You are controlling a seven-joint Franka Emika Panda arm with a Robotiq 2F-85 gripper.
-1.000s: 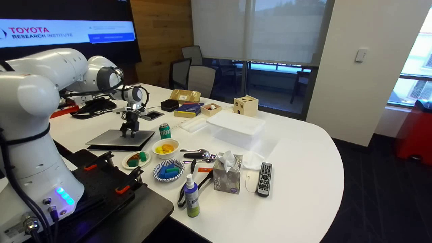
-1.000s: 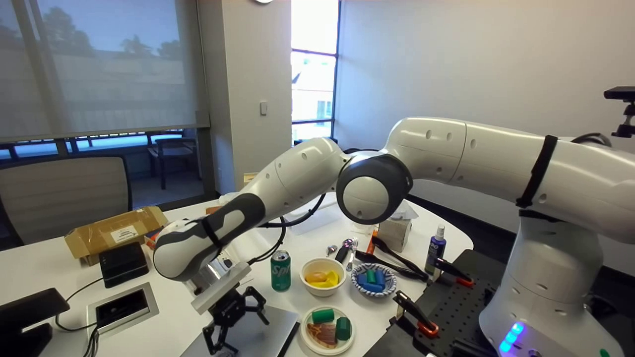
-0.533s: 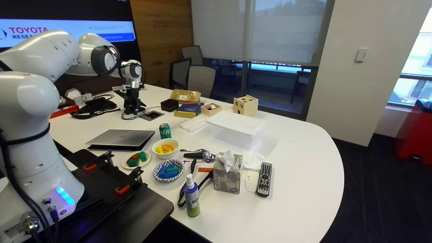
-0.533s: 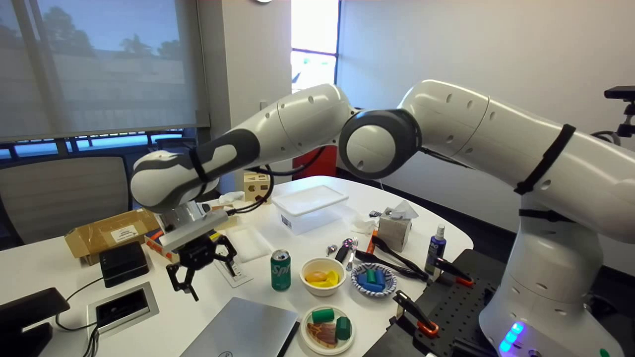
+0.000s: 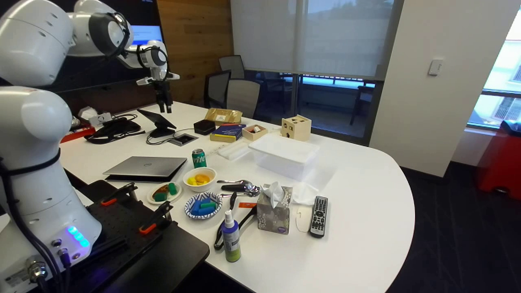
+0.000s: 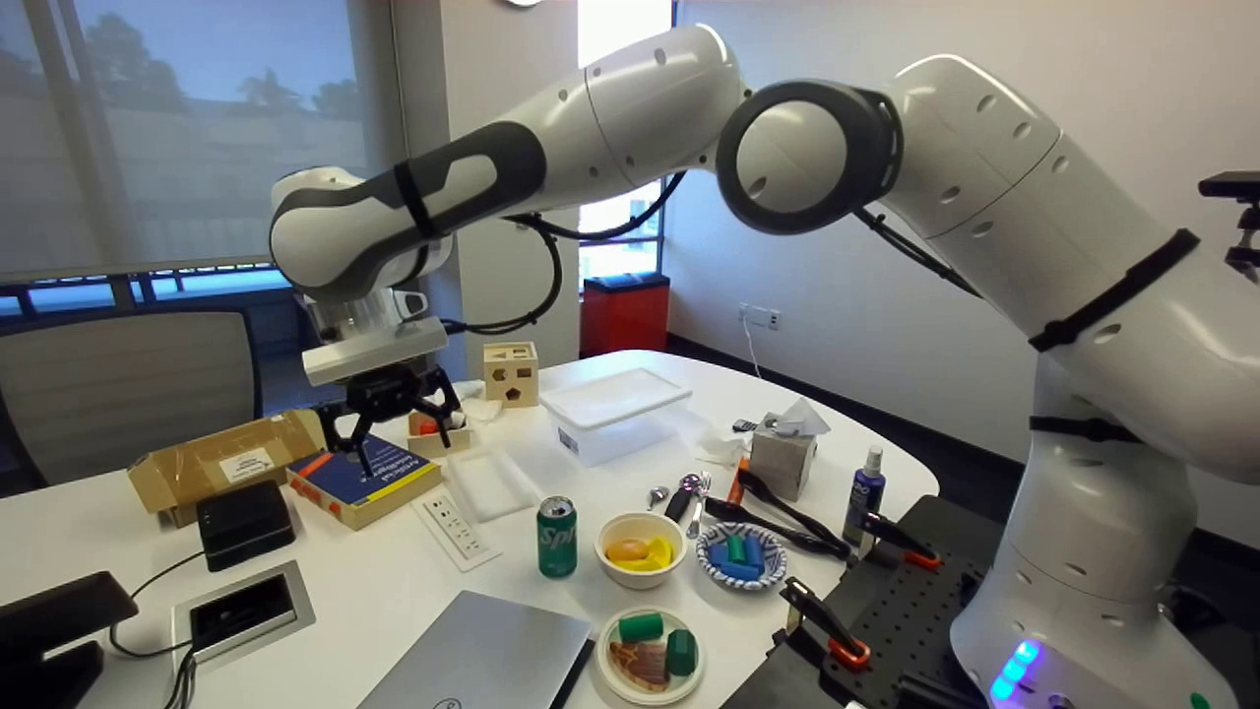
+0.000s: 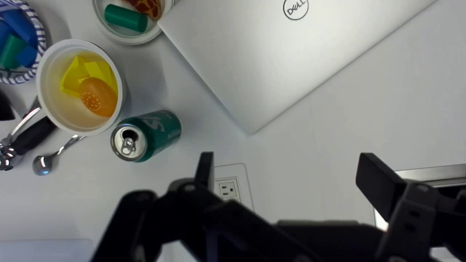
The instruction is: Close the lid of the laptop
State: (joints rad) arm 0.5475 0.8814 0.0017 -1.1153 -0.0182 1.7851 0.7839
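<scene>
One hand [image 7: 287, 160] gapes; the wrist view spells DELL [image 7: 296, 7] on the lid [image 7: 278, 65], uncertain in both exterior views.

In an exterior view, you had the laptop [image 5: 145, 167] on the table [image 5: 346, 228], left of the can [image 5: 199, 158] and behind the plate [image 5: 175, 197]. The bowl [image 5: 200, 188], toy food [image 5: 202, 178] in it, stood before the can; in front of that bowl sat the dish [image 5: 201, 217] with blocks [image 5: 206, 211] inside. Farther right, you had the tissue box [image 5: 273, 215] between the spray bottle [image 5: 232, 240] and the remote [image 5: 318, 217], the tub [image 5: 277, 165] behind it.
</scene>
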